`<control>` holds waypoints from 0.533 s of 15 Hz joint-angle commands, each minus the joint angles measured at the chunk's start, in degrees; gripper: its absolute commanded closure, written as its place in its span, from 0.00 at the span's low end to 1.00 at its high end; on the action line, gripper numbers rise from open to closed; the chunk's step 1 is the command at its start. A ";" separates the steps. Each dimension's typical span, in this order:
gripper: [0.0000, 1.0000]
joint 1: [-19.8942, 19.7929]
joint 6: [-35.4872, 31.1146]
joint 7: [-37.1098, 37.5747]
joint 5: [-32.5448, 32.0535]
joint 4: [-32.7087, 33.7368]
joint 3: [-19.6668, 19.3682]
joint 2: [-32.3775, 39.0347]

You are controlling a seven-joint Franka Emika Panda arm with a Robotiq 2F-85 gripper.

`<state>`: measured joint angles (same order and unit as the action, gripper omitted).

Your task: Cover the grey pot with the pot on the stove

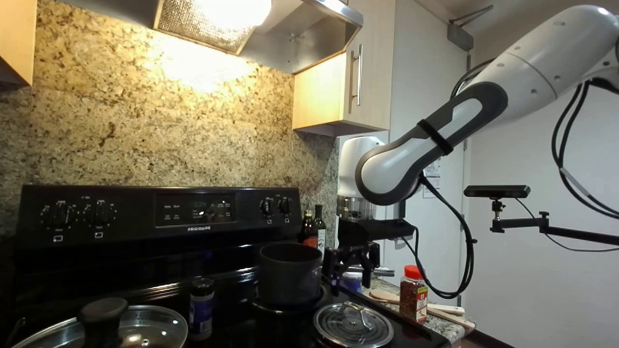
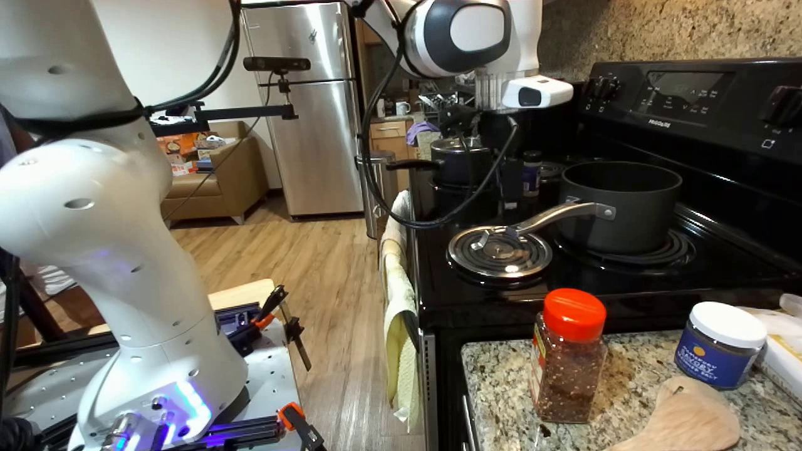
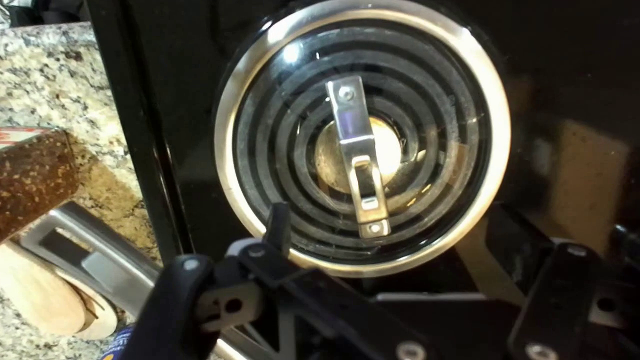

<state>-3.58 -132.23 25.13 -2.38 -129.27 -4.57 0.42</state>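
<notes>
Robotiq gripper (image 3: 390, 220), jaws spread, empty, hangs above the glass lid (image 3: 362, 140); the grey saucepan (image 2: 623, 212) stands uncovered, so grasping and covering apparently remain.

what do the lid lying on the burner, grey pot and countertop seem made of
Lid: clear glass, since the burner shows through, with a shiny, probably steel rim.
Grey pot: likely metal, perhaps anodised aluminium, with a dark matte wall.
Countertop: smooth-looking, probably granite or an imitation, judging by its speckles.

Tool (image 1: 350, 289): black. Pot (image 1: 290, 271): dark grey. Lid (image 3: 362, 137): clear, silver rim (image 3: 224, 140). Stove (image 2: 739, 266): black. Spice jar (image 2: 569, 360): red cap (image 2: 574, 313), flecked brown contents (image 2: 566, 385). Counter (image 2: 501, 373): speckled beige.
</notes>
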 commanded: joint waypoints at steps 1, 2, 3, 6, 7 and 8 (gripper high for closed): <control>0.00 -0.59 -0.03 -3.08 2.06 2.01 -0.40 3.46; 0.00 -0.59 0.01 -3.21 2.19 2.06 -0.57 4.03; 0.00 -0.55 0.08 -3.46 2.30 2.28 -0.67 4.62; 0.00 -0.48 -0.25 -5.94 2.81 3.02 -0.76 6.52; 0.00 -0.47 -0.08 -7.21 2.65 3.32 -0.74 7.02; 0.25 -0.45 -0.27 -7.84 2.58 3.57 -0.75 7.41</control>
<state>-3.58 -132.29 21.64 -1.59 -127.46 -5.47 5.85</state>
